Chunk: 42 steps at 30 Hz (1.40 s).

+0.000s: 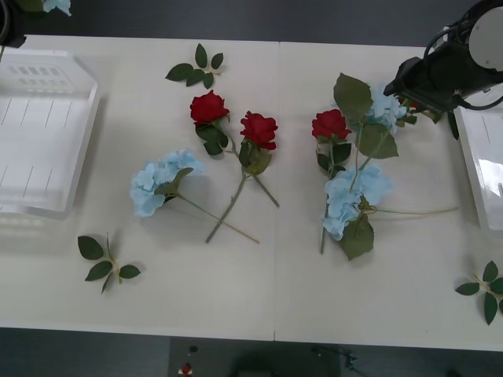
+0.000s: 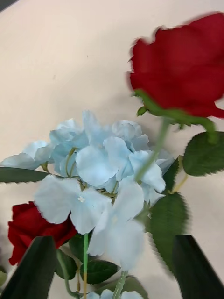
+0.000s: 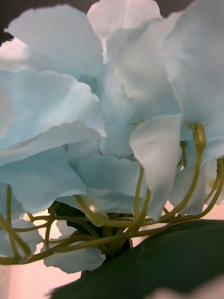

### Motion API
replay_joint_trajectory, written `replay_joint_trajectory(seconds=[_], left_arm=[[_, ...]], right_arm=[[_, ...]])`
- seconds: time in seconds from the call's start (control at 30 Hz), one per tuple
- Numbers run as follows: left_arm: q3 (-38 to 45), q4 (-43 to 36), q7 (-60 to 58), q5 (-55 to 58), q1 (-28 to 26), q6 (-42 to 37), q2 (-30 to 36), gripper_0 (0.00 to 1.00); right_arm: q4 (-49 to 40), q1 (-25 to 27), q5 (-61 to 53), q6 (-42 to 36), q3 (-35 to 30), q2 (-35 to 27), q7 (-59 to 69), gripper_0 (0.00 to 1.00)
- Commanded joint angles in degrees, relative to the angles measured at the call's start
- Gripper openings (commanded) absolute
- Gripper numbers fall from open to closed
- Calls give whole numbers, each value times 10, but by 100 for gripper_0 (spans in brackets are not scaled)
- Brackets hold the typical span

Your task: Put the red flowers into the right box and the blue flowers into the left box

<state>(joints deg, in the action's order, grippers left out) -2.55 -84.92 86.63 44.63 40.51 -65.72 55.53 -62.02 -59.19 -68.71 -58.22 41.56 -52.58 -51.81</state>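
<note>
- Pale-blue fabric hydrangea petals (image 3: 93,117) crowd the left wrist camera; the left gripper's fingers are shut.
- Right gripper (image 2: 112,271), fingers spread, hangs over a blue hydrangea cluster (image 2: 100,187) beside the plain-rimmed white plastic right box (image 1: 483,165).
- Red fabric rose (image 2: 182,65) hangs blurred nearby, apparently on a thin stem.
- Risk: crossed stems may drag neighbouring flowers.
- Slotted white plastic left box (image 1: 43,129) sits at the white bench (image 1: 236,290) edge; central bench stays cluttered.
</note>
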Motion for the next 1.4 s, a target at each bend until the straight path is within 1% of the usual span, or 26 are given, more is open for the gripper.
replay_joint_trajectory(seconds=[0.03,0.07,0.13,0.2,0.37,0.4,0.43,0.47,0.53,0.7,0.8,0.97,1.07,1.23,1.3,1.33,1.37,1.4], left_arm=[[60,-19,80,41,-104,53,34,0],[69,-23,92,47,-118,62,35,0],[100,-34,127,54,-170,93,34,0],[115,-40,144,57,-199,111,34,0],[128,-39,161,55,-214,111,34,0],[128,-39,161,52,-214,111,34,5],[128,-39,161,52,-214,111,34,34],[128,-39,160,53,-214,111,34,75],[128,-39,160,54,-214,111,34,99],[128,-40,159,59,-214,111,34,100],[128,-40,162,96,-214,107,34,100],[128,-72,153,155,-215,55,33,100],[128,-107,100,177,-214,10,20,100],[128,-176,-54,174,-213,-84,-14,100],[128,-204,-103,157,-210,-121,-28,100],[128,-223,-132,144,-207,-146,-36,100],[128,-234,-146,138,-206,-158,-40,100],[128,-257,-180,124,-201,-188,-52,100]], right_arm=[[0,-2,31,7,30,-11,-17,100],[0,-1,39,8,35,-11,-18,100],[0,-1,71,8,61,-10,-17,100],[1,-1,89,10,84,-11,-13,100],[14,-1,90,15,114,-10,-7,100],[22,-1,87,15,120,-8,-3,100],[28,-1,84,15,121,-6,4,100],[37,0,80,15,121,-2,22,100],[52,1,77,18,121,6,47,100],[98,2,75,36,121,33,120,100],[126,1,75,58,121,55,161,100],[152,7,74,94,121,79,207,100],[161,9,82,108,121,89,218,100],[173,10,109,111,121,103,222,100],[181,10,120,111,121,110,223,65],[185,10,125,111,121,114,224,44],[188,10,127,111,121,115,225,36],[190,10,132,111,121,119,225,26]])
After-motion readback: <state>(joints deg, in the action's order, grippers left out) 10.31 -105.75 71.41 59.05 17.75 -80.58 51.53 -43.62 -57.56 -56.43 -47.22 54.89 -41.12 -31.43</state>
